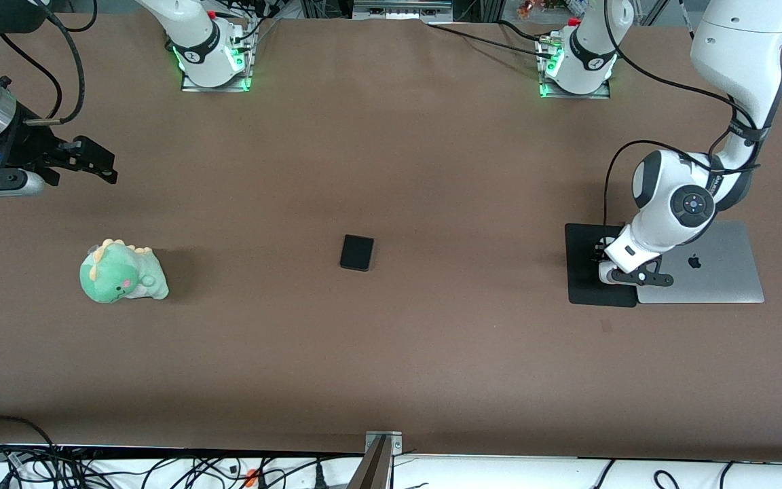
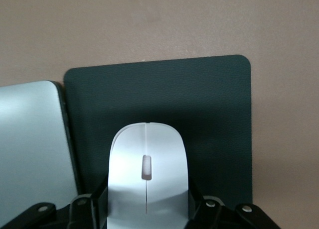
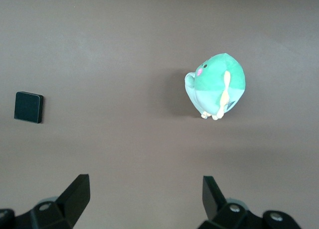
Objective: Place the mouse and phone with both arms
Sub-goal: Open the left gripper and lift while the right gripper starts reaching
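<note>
The white mouse (image 2: 147, 174) sits between the fingers of my left gripper (image 2: 147, 205), which is shut on it. My left gripper (image 1: 609, 266) holds it low over the black mouse pad (image 1: 584, 275), also in the left wrist view (image 2: 209, 104). I cannot tell if the mouse touches the pad. The black phone (image 1: 356, 252) lies flat at the table's middle and shows in the right wrist view (image 3: 28, 107). My right gripper (image 1: 100, 165) is open and empty, up over the right arm's end of the table; in its own view (image 3: 146, 189) only bare table lies between its fingers.
A closed silver laptop (image 1: 717, 272) lies beside the mouse pad, edge to edge, toward the left arm's end (image 2: 30, 149). A green plush dinosaur (image 1: 121, 273) stands toward the right arm's end, nearer to the front camera than the right arm's base (image 3: 217, 84).
</note>
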You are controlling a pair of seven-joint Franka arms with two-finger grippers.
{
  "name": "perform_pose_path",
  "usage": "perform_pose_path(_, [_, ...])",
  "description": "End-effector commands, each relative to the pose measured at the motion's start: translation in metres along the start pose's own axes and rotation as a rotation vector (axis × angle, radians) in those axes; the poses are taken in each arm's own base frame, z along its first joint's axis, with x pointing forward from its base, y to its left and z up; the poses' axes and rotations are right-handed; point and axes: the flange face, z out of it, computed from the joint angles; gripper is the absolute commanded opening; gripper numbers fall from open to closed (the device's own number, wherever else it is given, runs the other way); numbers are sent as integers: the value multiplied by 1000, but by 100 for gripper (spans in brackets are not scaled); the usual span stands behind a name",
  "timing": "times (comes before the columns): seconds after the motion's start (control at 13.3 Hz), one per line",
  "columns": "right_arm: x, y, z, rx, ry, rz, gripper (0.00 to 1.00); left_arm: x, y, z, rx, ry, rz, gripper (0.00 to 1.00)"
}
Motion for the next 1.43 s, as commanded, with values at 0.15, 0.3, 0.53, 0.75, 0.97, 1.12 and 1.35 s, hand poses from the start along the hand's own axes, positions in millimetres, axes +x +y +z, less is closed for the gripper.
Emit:
perform_pose_path(0.15, [1, -1, -4, -1, 4, 8, 100, -14, 4, 8, -25, 26, -38, 100])
perform_pose_path(0.3, [1, -1, -5, -1, 6, 6, 100, -9, 5, -1, -23, 37, -30, 100])
perform_pose_path(0.53, [1, -1, -5, -1, 6, 8, 100, 9, 4, -47, -1, 29, -22, 100])
perform_pose_path(0.75, [1, -1, -5, -1, 6, 8, 100, 49, -2, -120, 25, -81, -15, 100])
perform_pose_path(0.97, [4, -28, -5, -15, 41, -55, 100, 72, -13, -194, 41, -147, -41, 100])
perform_pose_path(1.12, [12, -40, 14, -14, 7, -84, 100, 81, -21, -244, 45, -158, -46, 100])
perform_pose_path(1.35, [25, -78, 68, -23, -91, -137, 100, 82, -29, -301, 41, -177, 7, 100])
